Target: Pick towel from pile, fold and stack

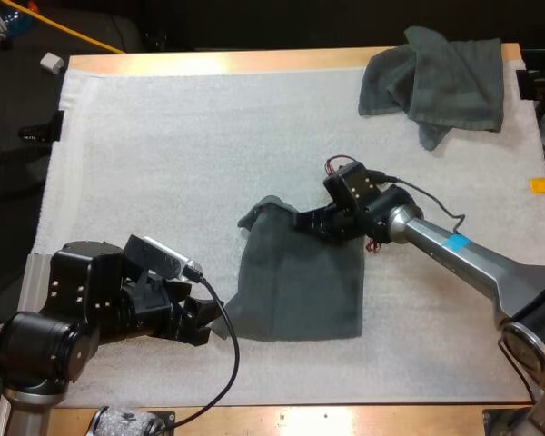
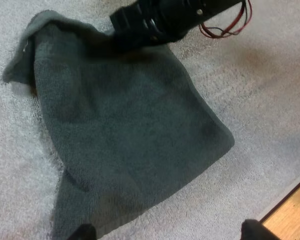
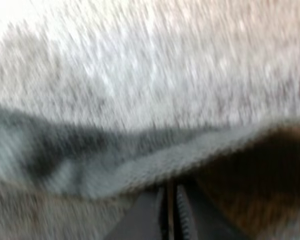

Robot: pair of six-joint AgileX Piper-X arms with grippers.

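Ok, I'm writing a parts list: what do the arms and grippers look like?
The left arm is mostly black, with chunky rounded joints and a black two-fingered left gripper. The right arm has a silver tapered link bearing a blue patch, a black wrist and a black two-fingered right gripper.

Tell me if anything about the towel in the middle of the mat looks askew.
Yes. The towel lies crooked: its far left corner is bunched and curled up beside the right end effector, which pinches the far edge, and its left side runs slanted, not square.
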